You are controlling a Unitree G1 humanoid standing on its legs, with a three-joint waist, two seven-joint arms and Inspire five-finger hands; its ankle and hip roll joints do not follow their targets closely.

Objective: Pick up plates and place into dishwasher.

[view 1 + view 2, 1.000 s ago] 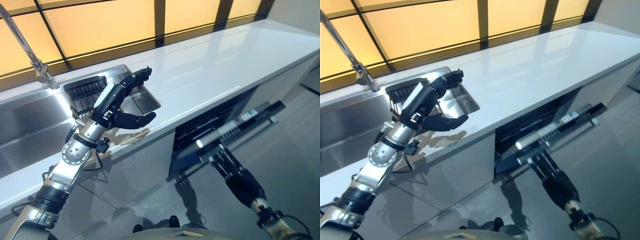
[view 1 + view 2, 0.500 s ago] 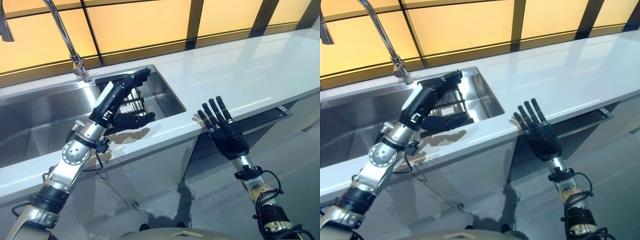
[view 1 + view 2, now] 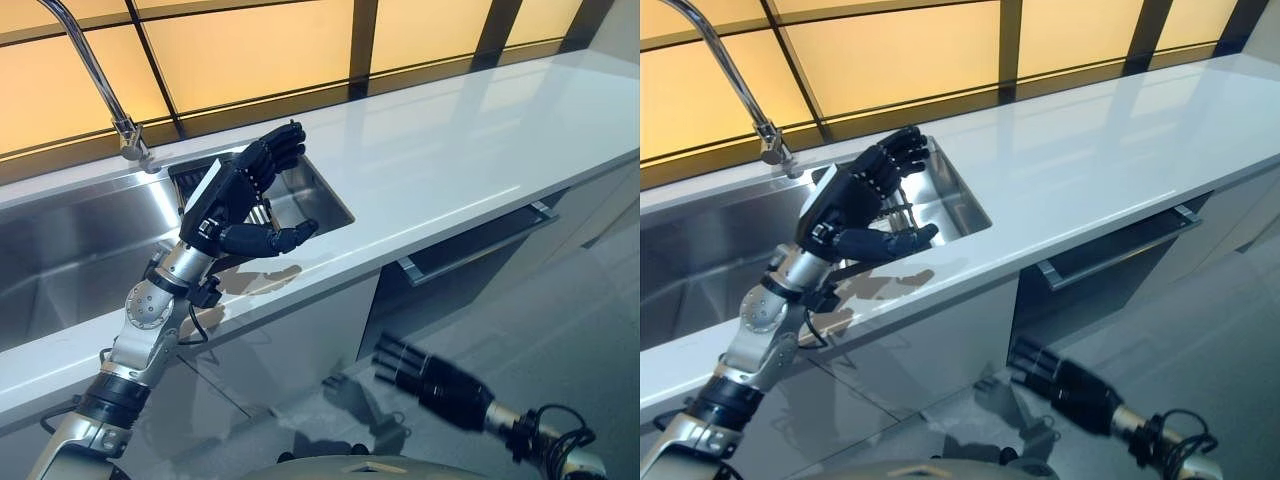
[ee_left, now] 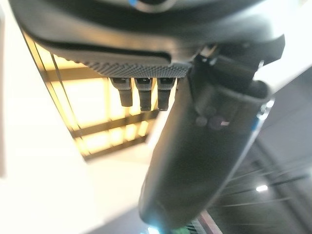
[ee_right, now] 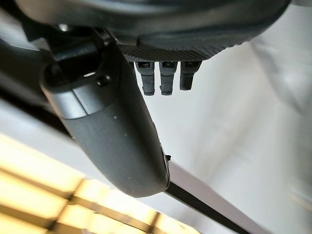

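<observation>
My left hand (image 3: 232,198) is raised over the white counter's front strip at the right end of the sink (image 3: 60,250), open, with fingers relaxed and thumb out, holding nothing. Behind it a dark dish rack (image 3: 190,172) sits in the sink's right corner, mostly hidden by the hand. The dishwasher door (image 3: 520,275) stands up under the counter, its long bar handle (image 3: 478,240) facing out. My right hand (image 3: 440,382) hangs low in front of the dishwasher, open, fingers straight and pointing left, with nothing in it.
A tall curved faucet (image 3: 95,70) rises behind the sink. The long white counter (image 3: 450,150) runs off to the right below amber window panels. Grey cabinet fronts (image 3: 300,330) and a glossy floor (image 3: 560,340) lie below.
The dishwasher door, hanging open a second ago, is now up. My right hand has moved away from the door, staying low. The view shifted; the left hand barely moved.
</observation>
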